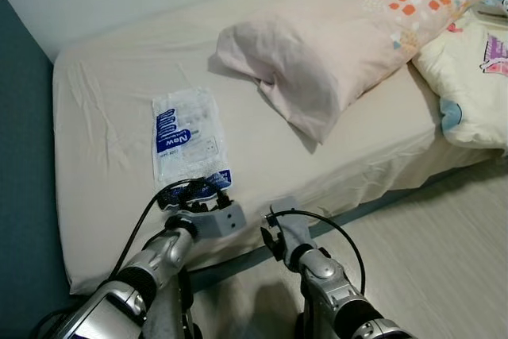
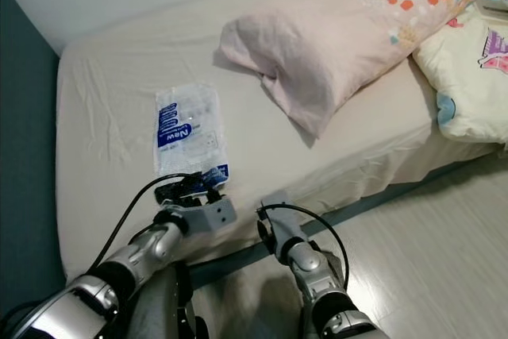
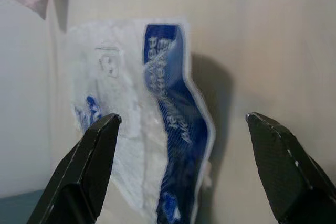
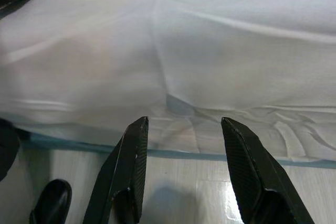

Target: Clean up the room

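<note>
Left tool [image 1: 196,194], its 2 fingers spread, sits at the near end of the flat white-and-blue plastic packet [image 1: 187,136] on the beige-sheeted bed [image 1: 103,109], long axis running away from it; right tool [image 4: 181,174], spread, farther off.

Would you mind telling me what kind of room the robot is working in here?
Most likely a bedroom. A bed with a pale fitted sheet stands against the wall, a pink pillow lies on it, and a patterned quilt is bunched beside that. A plastic wrapper lies on the sheet.
</note>
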